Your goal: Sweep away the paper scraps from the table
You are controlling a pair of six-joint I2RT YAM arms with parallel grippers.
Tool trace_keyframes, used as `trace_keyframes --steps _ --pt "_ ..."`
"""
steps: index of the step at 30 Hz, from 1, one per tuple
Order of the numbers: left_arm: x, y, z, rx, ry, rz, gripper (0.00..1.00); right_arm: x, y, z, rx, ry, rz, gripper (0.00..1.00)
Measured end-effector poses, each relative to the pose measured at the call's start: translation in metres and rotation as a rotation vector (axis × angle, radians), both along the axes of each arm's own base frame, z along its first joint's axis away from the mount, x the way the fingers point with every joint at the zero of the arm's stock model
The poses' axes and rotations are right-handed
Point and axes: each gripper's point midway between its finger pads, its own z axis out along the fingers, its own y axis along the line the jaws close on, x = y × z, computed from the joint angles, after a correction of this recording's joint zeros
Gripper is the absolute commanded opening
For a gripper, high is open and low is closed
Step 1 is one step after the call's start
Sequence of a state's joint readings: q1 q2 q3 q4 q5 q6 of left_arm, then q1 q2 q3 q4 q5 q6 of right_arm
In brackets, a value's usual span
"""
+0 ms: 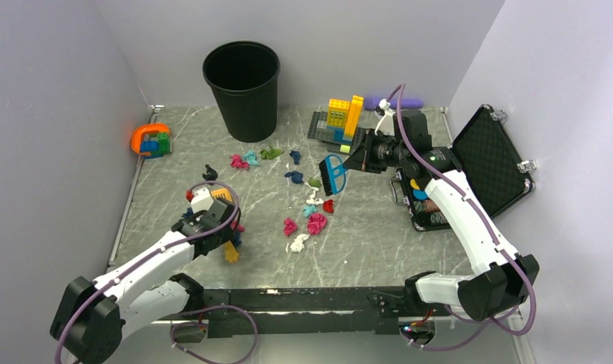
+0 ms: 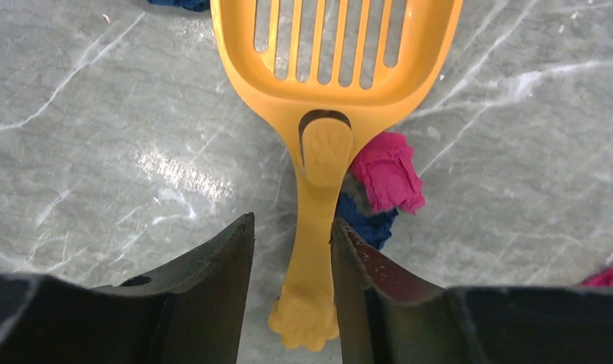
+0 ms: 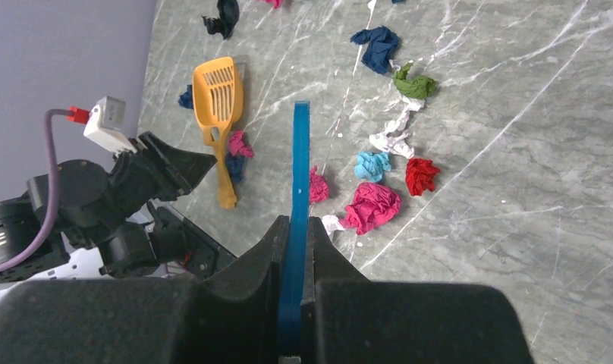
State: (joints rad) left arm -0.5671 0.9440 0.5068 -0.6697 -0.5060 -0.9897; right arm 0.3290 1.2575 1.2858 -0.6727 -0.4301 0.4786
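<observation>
Loose scatter of paper scraps (image 1: 316,223) across the middle of the table (image 1: 410,243): crumpled wads in pink, navy, teal, green, white and red, two lying against the yellow slotted scoop (image 2: 326,106). They look light and soft, likely to roll or skitter, so better herded from behind with bristles than pinched. The blue brush (image 1: 334,174) is clamped by its handle in the right gripper (image 3: 293,224). The left gripper (image 2: 292,227) straddles the scoop's handle low down, jaws unclamped, with a gap on one side. A black bin (image 1: 241,91) stands beyond.
</observation>
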Motion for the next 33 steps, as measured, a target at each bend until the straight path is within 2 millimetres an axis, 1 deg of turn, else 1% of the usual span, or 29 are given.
trace_keyframes --steps 5,8,13,15,18,20,22,24,26,28,30,33 --pt "0.008 0.003 -0.011 0.06 0.023 0.011 0.43 0.0 0.001 0.002 0.004 -0.004 0.002 0.0" --pt "0.016 -0.001 -0.012 0.063 0.015 0.005 0.44 0.0 0.001 0.002 0.005 -0.003 0.001 0.0" --pt "0.018 -0.002 -0.021 0.084 0.044 -0.006 0.46 0.0 0.001 0.003 0.009 0.0 0.003 0.0" --pt "0.02 -0.004 -0.021 0.083 0.04 -0.011 0.42 -0.001 0.002 0.003 0.013 0.002 0.004 0.0" --pt "0.022 -0.005 -0.02 0.079 0.031 -0.013 0.25 -0.002 0.003 0.004 0.019 0.006 0.007 0.0" --pt "0.022 -0.005 -0.02 0.079 0.028 -0.017 0.17 -0.002 0.003 0.004 0.023 0.009 0.008 0.0" --pt "0.023 -0.006 -0.019 0.079 0.025 -0.025 0.13 -0.002 0.004 0.004 0.026 0.011 0.006 0.0" --pt "0.022 -0.005 -0.015 0.084 0.021 -0.041 0.11 -0.002 0.004 0.005 0.029 0.011 0.006 0.0" --pt "0.021 -0.004 -0.007 0.095 0.02 -0.059 0.11 -0.002 0.004 0.005 0.033 0.01 0.005 0.0" --pt "0.025 -0.005 0.014 0.104 0.0 -0.089 0.11 -0.001 0.005 0.006 0.037 0.008 0.003 0.0" --pt "0.038 -0.012 0.048 0.089 -0.068 -0.127 0.1 0.0 0.005 0.007 0.044 0.007 -0.001 0.0" --pt "0.05 -0.025 0.09 0.053 -0.165 -0.207 0.09 0.003 0.007 0.009 0.055 0.007 -0.007 0.0"
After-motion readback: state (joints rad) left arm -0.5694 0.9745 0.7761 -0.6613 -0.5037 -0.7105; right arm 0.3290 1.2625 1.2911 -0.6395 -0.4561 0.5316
